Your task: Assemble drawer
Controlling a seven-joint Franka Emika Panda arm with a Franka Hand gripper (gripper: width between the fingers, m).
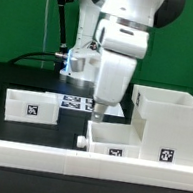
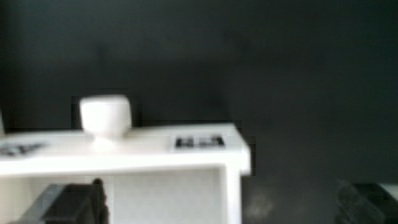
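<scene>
My gripper [image 1: 98, 113] hangs open and empty just above the back corner of a small white tray [image 1: 130, 142], on the exterior view's left of that tray. The tray's knob [image 1: 80, 141] sticks out toward the exterior view's left. In the wrist view the same tray [image 2: 143, 160] shows with its knob [image 2: 105, 114] and tags, and my gripper [image 2: 222, 206] has one dark finger [image 2: 75, 203] over the tray and the other [image 2: 370, 200] over the black table. A second small tray [image 1: 32, 106] sits at the exterior view's left. The large box shell [image 1: 169, 113] stands at the right.
A long low white rail [image 1: 64, 160] runs along the front of the black table. The marker board [image 1: 75, 102] lies behind my gripper near the arm's base. Cables hang at the back left.
</scene>
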